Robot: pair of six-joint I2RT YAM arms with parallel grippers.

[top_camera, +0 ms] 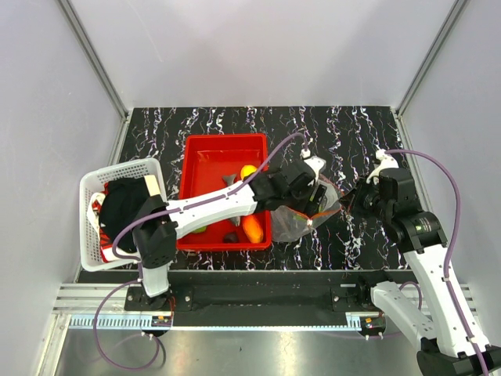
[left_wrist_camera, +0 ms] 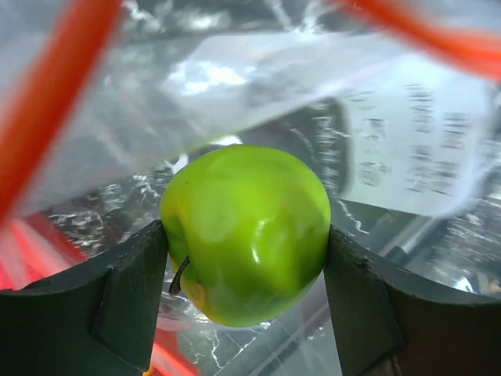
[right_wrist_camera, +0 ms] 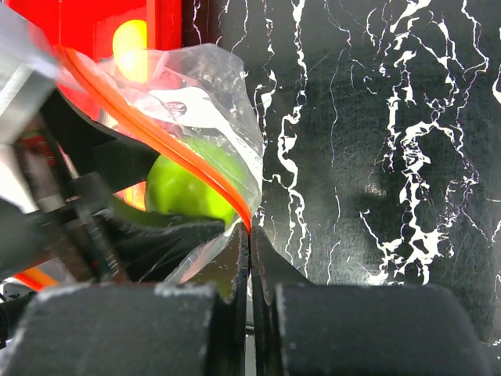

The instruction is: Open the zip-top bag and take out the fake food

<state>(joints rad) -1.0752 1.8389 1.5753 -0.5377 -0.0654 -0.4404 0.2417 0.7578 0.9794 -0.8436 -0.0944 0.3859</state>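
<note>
At the near rim of the bag, right claw (right_wrist_camera: 250, 239): jaws pressed together, pinching the edge of the clear, crinkly plastic zip-top bag (right_wrist_camera: 207, 82) where its red-orange zip strip (right_wrist_camera: 156, 133) comes down. Judged purpose: to anchor one side of the mouth so the bag neither slides nor folds shut.
Table (right_wrist_camera: 376, 117): black marble-pattern surface with white veins. The bag is held up above it, close against the tray's right wall.
Bag mouth: unzipped. The strip runs as an open loop and the other arm reaches in through it.
Left claw (left_wrist_camera: 246, 266): inside the bag, its dark fingers (left_wrist_camera: 117, 301) set against both flanks of a round, glossy green fruit (left_wrist_camera: 246, 227). It is clamped on the fruit, with no gap visible on either side.
Green fruit: within the bag, with film around and behind it. From the right wrist it sits just behind the strip.
Red plastic tray (top_camera: 205, 145): rectangular, left of the bag and reaching farther back. It holds a yellow piece (top_camera: 248, 171), an orange piece (top_camera: 252, 227) and a grey fish (top_camera: 229, 180). Judged to be the drop place for removed food.
Step in hand: judged as extraction of the green fruit, which is gripped but not yet clear of the mouth.
Risk: the film may drag along with the fruit, and the right pinch covers little plastic.
</note>
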